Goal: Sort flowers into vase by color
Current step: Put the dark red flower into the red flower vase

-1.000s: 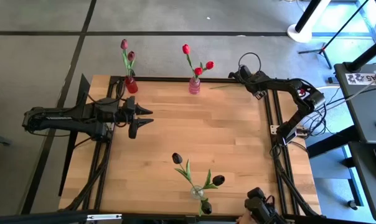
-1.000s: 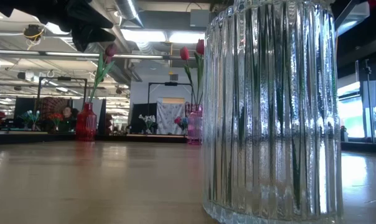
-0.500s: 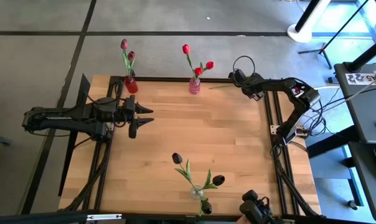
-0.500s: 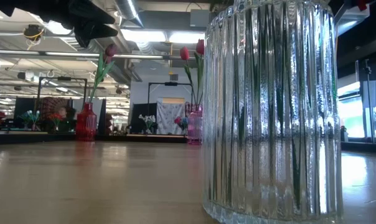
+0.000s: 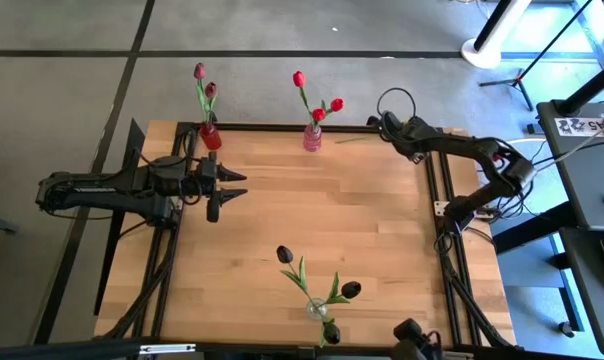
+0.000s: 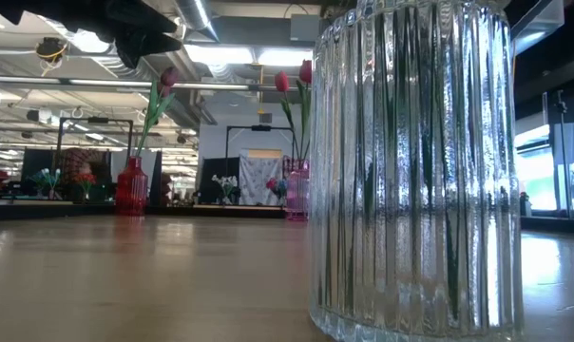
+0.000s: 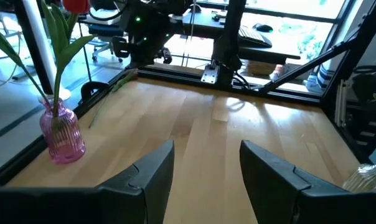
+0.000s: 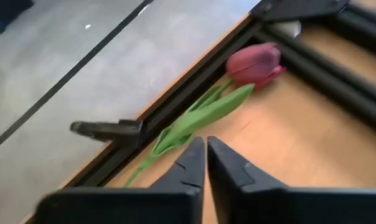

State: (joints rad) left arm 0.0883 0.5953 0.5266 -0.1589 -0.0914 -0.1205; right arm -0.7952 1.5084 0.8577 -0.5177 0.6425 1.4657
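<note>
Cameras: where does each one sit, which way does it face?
High: overhead, straight down; both arms, wooden table.
Low: table height, behind ribbed clear glass vase; an arm overhead.
Left wrist: over open left gripper, towards ribbed pink glass vase.
Right wrist: over shut right gripper, maroon-pink tulip lying flat.
Shared: high and left wrist show pink vase.

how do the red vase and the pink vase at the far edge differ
The red vase is a deeper, solid-looking red; the pink vase is pale, ribbed and see-through. The red vase holds maroon-pink tulips, the pink vase bright red tulips. The red vase stands nearer the left gripper. Both stand upright at the table's far edge.
</note>
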